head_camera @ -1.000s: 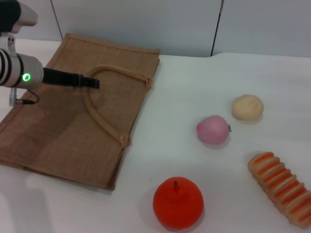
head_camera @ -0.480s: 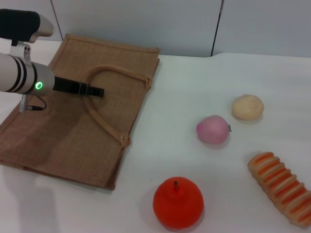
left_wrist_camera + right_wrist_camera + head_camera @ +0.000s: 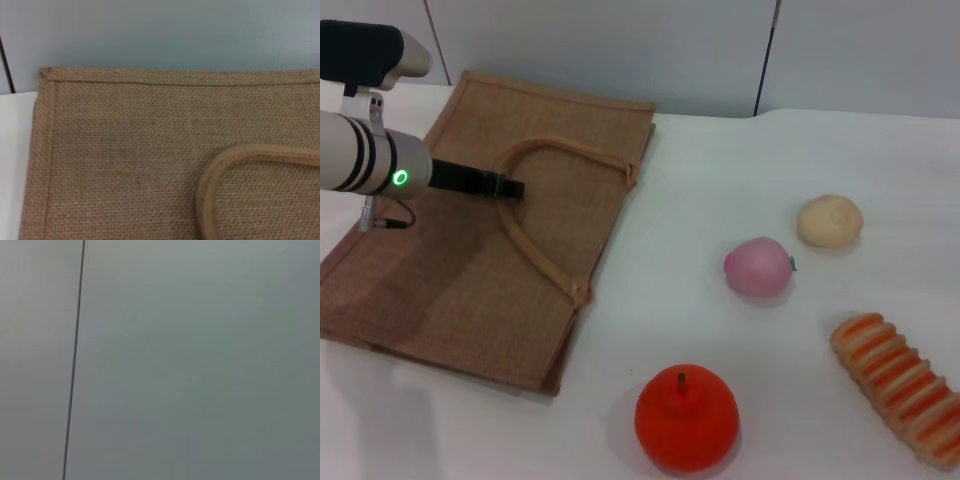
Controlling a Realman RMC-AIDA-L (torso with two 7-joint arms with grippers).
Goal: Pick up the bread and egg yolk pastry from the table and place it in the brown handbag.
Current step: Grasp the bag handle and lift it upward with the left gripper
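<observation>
A white table [image 3: 740,180] meets a pale grey panelled wall at the frame's top. The coarse-woven brown handbag [image 3: 450,270] lies flat at left, its corded handle [image 3: 535,245] looped on top. The left gripper [image 3: 510,187] hovers there; whether its fingers are apart I cannot tell. Lower right lies the ridged, striped bread [image 3: 900,385]; the smooth round egg yolk pastry [image 3: 829,220] sits mid-right.

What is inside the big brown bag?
Nothing shows yet. The brown handbag lies flat and closed on the table, so its inside is hidden. The left gripper is at its handle. The bread and egg yolk pastry sit outside.
</observation>
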